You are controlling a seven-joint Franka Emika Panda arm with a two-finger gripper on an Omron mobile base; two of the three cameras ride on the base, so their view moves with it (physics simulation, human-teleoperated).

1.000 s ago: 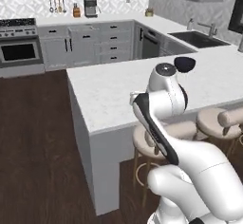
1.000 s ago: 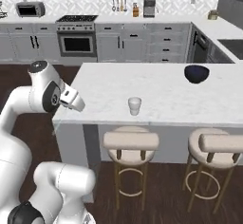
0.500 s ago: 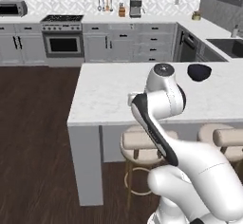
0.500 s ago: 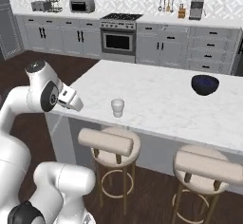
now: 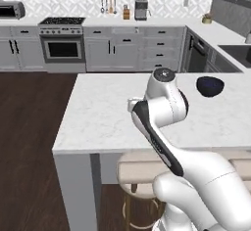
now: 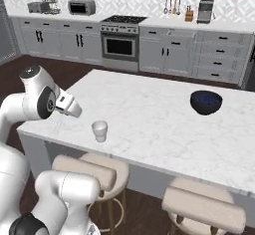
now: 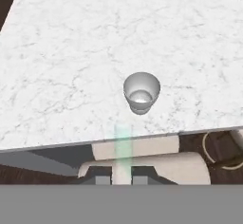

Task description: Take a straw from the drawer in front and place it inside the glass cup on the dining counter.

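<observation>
While the right base view shows the glass cup point(image 6: 100, 130) upright near the dining counter point(image 6: 149, 119) edge, the hand view reveals a pale green straw point(image 7: 123, 152) pinched in the gripper point(image 7: 123, 179).

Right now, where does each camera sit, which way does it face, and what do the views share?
Left base view: behind the arm's left, facing the dining counter; white arm rises lower right.
Right base view: behind its right, over the same counter; arm lower left, gripper near the glass cup.
Hand view: looks down along the gripper, shut on a pale green straw, at the cup.
Both base views share the black bowl.
</observation>
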